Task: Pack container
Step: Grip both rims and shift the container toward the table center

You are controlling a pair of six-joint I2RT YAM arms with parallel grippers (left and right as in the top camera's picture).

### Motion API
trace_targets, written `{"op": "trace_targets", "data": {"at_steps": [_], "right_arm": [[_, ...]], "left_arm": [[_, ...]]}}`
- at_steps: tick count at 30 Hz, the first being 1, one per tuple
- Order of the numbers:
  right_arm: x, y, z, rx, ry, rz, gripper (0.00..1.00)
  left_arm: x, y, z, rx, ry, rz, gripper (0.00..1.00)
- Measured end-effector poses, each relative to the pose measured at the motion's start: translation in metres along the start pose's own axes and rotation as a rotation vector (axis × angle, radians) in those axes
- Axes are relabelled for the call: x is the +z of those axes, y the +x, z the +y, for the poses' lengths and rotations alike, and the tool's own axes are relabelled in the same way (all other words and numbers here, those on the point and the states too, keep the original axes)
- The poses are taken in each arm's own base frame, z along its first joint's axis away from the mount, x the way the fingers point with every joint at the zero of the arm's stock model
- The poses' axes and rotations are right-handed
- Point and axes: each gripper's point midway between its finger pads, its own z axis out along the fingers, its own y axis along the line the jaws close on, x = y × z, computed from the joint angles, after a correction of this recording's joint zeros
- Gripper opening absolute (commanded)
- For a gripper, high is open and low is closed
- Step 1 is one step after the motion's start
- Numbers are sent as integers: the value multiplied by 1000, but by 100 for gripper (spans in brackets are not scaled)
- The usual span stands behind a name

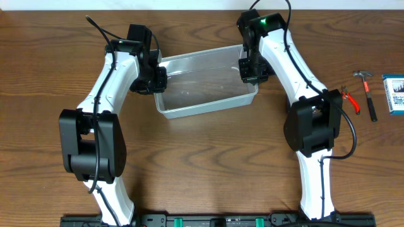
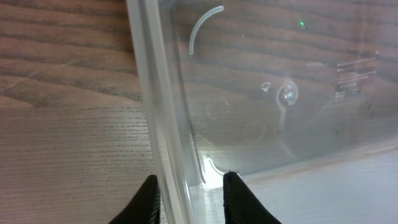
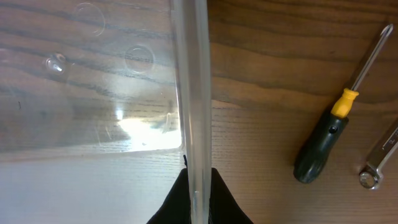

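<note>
White arms [image 1: 108, 82], blk joints [image 1: 95, 142], cables [image 1: 349, 135] & fingers [image 2: 149, 199].

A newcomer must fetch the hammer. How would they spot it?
From the clear container mid-table, look to the far right edge, beyond the right arm. The hammer lies between red-handled pliers and a blue-and-white box; it alone has a metal head on a long black handle.

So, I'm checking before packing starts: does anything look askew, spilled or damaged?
Only the container sits askew, its long sides angled across the grain of the table. No crack or spill shows.
</note>
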Motion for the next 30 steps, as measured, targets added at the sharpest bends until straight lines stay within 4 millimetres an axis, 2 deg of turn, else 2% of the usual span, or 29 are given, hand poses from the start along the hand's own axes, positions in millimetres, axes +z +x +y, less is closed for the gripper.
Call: {"op": "trace_targets", "data": {"at_steps": [8, 10, 14, 30], "right_arm": [[0, -1, -3, 10, -8, 2, 1], [1, -1, -5, 15, -8, 3, 1], [1, -2, -7, 22, -13, 4, 1], [5, 4, -7, 21, -18, 22, 1]], "left_arm": [[0, 0, 0, -1, 0, 0, 19], [0, 0, 0, -2, 0, 0, 11], [0, 0, -1, -2, 4, -1, 6], [0, -1, -2, -1, 5, -3, 6]]}}
